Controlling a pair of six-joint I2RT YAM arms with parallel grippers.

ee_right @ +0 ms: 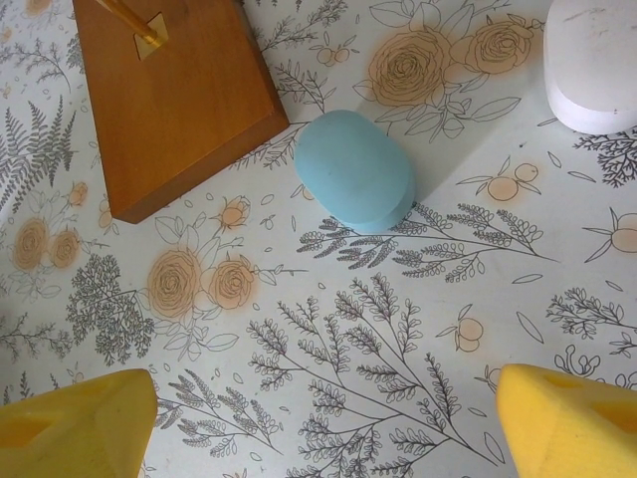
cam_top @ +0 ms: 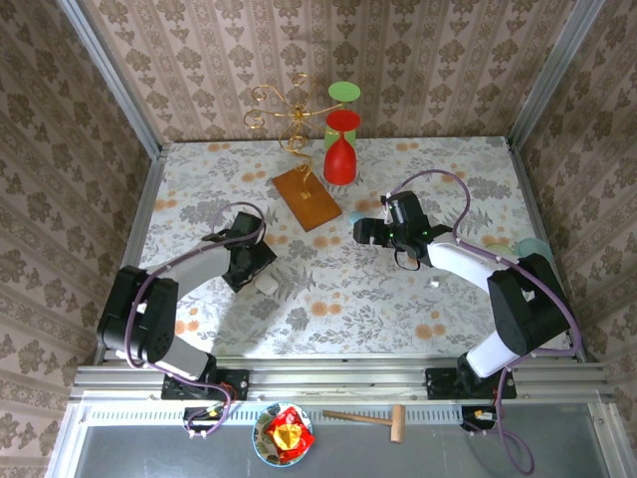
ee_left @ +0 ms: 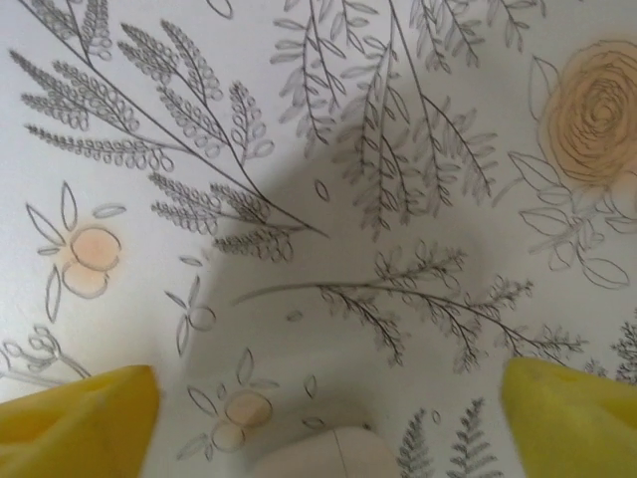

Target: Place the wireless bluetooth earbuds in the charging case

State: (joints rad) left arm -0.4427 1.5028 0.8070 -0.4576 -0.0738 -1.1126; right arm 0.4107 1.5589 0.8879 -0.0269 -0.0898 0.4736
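A wooden base (ee_right: 174,95) carrying a gold wire stand (cam_top: 284,115) sits mid-surface, its corner just beside the light blue charging case (ee_right: 355,171). A red goblet (cam_top: 340,149) stands behind it near the back wall. Off the floral surface (cam_top: 458,169), on the near ledge, lie a bowl of sweets (cam_top: 283,435) and a small wooden hammer (cam_top: 373,418). The blue case lies shut and flat. In the right wrist view its long axis runs from upper left to lower right, with bare surface between it and the right claw (ee_right: 318,418), whose yellow fingers (ee_right: 70,423) are spread wide with nothing between them. A white charging case (ee_right: 592,60) lies well apart from the blue one, at the upper right edge of that view. In the left wrist view, its rounded end pokes in at the bottom edge between the fingers of the left claw (ee_left: 318,413), which is likewise spread wide and touches nothing. One white earbud (cam_top: 435,284) lies on the surface just beside the right forearm, too small to tell which way it points.
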